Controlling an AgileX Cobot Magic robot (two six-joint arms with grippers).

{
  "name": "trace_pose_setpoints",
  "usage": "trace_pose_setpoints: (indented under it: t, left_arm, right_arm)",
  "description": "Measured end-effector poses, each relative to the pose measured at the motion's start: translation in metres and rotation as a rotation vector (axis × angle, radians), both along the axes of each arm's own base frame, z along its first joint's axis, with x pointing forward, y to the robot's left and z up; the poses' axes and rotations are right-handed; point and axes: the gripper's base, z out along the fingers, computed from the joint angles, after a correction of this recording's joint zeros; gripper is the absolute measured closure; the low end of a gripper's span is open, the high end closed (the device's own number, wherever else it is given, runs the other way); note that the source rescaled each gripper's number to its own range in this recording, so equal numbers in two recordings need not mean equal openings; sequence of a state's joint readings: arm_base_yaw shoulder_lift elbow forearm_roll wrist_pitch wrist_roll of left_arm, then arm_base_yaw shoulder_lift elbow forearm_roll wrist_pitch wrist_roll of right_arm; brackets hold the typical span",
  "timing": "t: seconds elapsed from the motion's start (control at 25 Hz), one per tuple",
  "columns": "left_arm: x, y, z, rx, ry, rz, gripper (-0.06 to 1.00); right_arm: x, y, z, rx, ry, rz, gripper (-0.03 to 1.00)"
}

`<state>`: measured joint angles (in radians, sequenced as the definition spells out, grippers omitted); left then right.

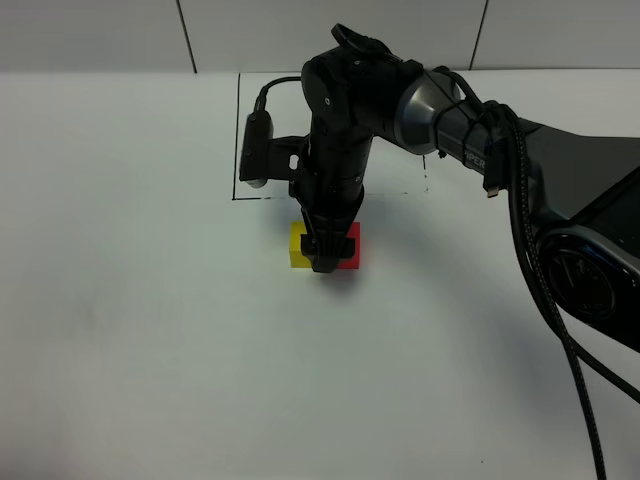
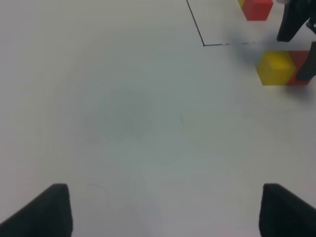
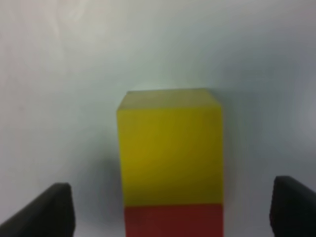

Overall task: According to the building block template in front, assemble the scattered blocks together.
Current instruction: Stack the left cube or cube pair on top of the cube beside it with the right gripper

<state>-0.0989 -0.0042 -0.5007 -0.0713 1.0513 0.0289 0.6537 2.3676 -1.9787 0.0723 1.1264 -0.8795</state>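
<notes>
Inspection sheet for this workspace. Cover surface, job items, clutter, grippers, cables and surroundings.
Surface: white table with a thin black drawn rectangle.
Job's things: yellow cube and red cube touch side by side, just outside the rectangle. The template sits inside it, partly cut off in the left wrist view and hidden by the arm in the high view.
Clutter: nothing seen.
Grippers: right gripper open, straddling the joined cubes with a gap on each side. Left gripper open, nothing between its fingers.
Cables: black cable runs along the right arm.
Surroundings: tiled wall behind the table.
</notes>
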Motion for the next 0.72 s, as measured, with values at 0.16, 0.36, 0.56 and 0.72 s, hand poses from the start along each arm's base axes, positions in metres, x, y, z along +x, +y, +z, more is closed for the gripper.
trace_pose_setpoints:
  t: [0.16,0.36,0.56,0.72]
  left_arm:
    - [0.0,0.0,0.0,0.0,0.0,0.0,0.31]
    - [0.0,0.0,0.0,0.0,0.0,0.0,0.31]
    - [0.0,0.0,0.0,0.0,0.0,0.0,0.31]
    - [0.0,0.0,0.0,0.0,0.0,0.0,0.31]
  right_arm:
    - [-0.001,0.003,-0.013,0.01,0.037,-0.01,0.21]
    - [0.0,0.005,-0.024,0.022,0.048,-0.018,0.43]
    - [0.001,0.004,-0.024,0.014,0.04,-0.015,0.97]
    - [0.001,0.003,-0.025,-0.001,0.042,-0.018,0.97]
